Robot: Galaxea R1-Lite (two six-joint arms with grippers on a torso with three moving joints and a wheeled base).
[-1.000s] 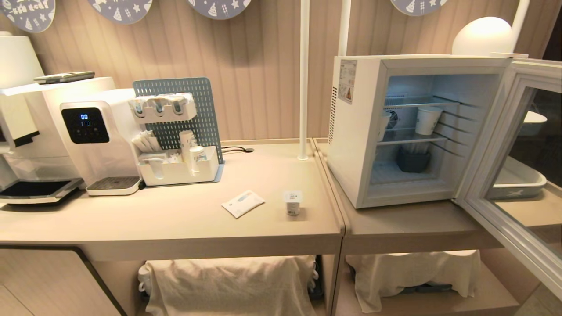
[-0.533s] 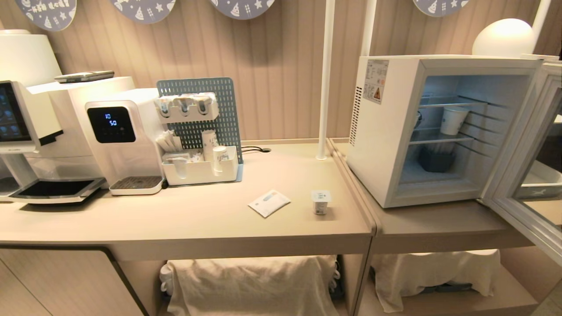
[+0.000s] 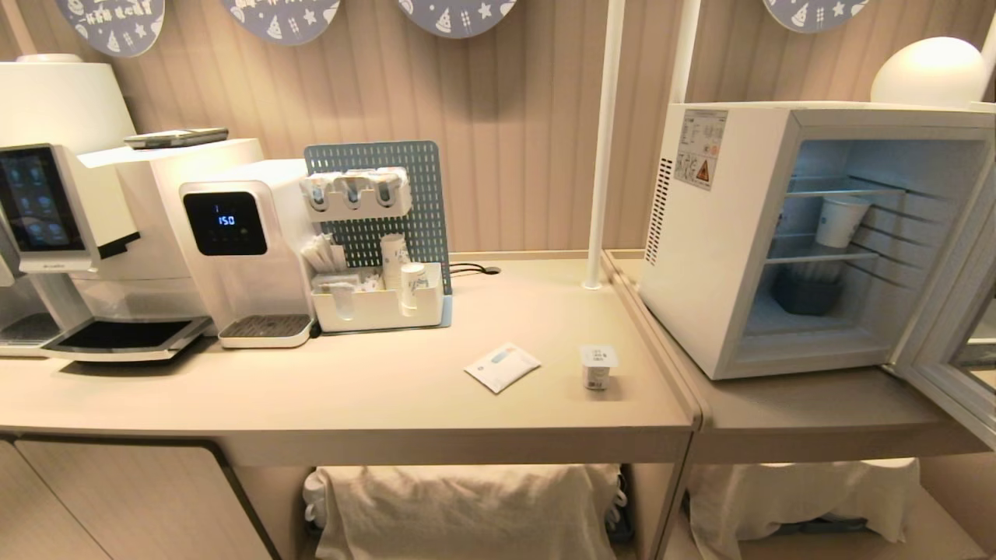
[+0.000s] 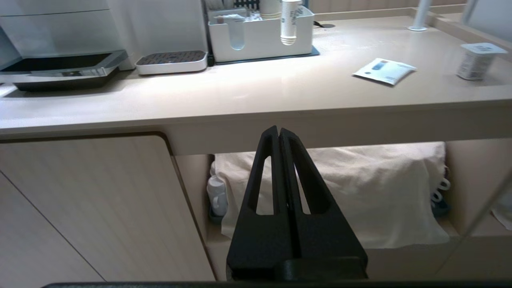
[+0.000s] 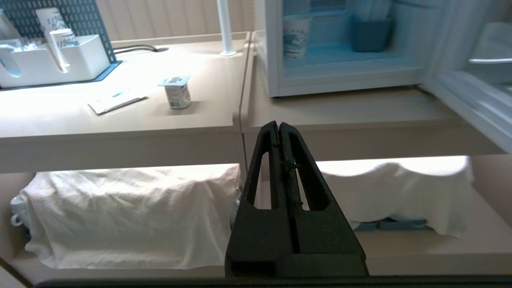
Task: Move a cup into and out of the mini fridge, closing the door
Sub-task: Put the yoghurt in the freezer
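Beige desk runs across the room at waist height, with cloth-draped crockery on the shelf below. Nearest to me, both arms hang low in front of the desk edge: the left gripper and the right gripper each have their fingers pressed together on nothing, parked, I'd judge, until the base lines up. On the desk near its front right corner stands the cup, upright, foil lid on, with a flat white sachet just beside it. It sits within easy reach of the right arm. Farther right, on the adjoining desk, the mini fridge stands with the door swung wide, presumably left so for loading. A paper cup rests on its wire shelf.
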